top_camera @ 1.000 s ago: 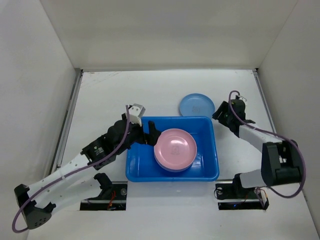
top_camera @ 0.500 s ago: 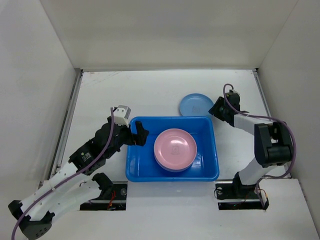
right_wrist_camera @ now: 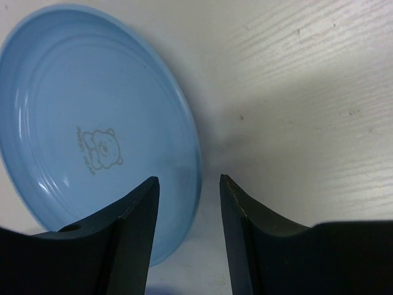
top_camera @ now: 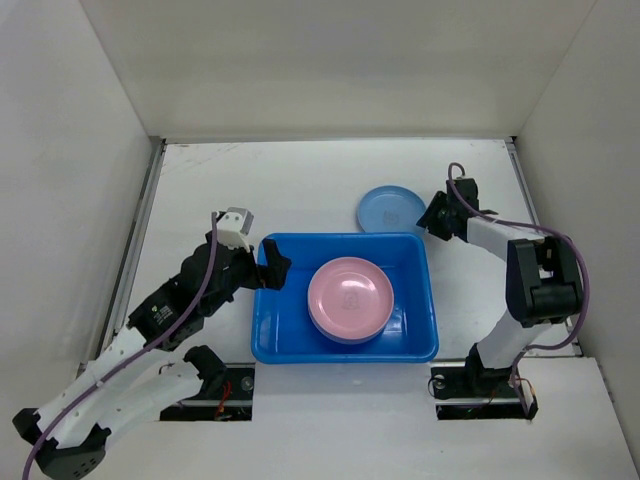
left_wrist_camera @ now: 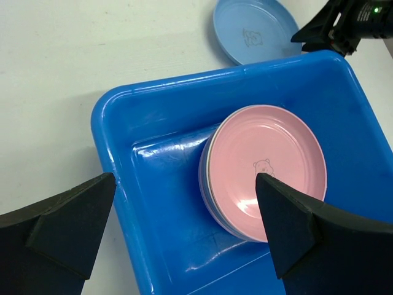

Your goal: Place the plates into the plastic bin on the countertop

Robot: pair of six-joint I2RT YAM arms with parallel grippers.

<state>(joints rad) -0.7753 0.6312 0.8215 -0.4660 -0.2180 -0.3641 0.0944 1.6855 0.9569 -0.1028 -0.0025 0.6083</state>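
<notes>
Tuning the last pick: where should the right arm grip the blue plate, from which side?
The blue plate lies flat on the countertop, so only its raised rim is pinchable. Come from its right edge, where the right gripper sits, open jaws straddling the rim.

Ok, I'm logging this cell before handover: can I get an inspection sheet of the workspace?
Surface: white countertop, faint scuffs beside the light blue plate.
Job's things: blue plastic bin holds a plate stack, pink plate on top; light blue plate lies behind the bin.
Clutter: nothing seen.
Grippers: left gripper open above the bin's left end; right gripper open, straddling the light blue plate's rim.
Cables: purple cable on each arm.
Surroundings: white walls.
</notes>
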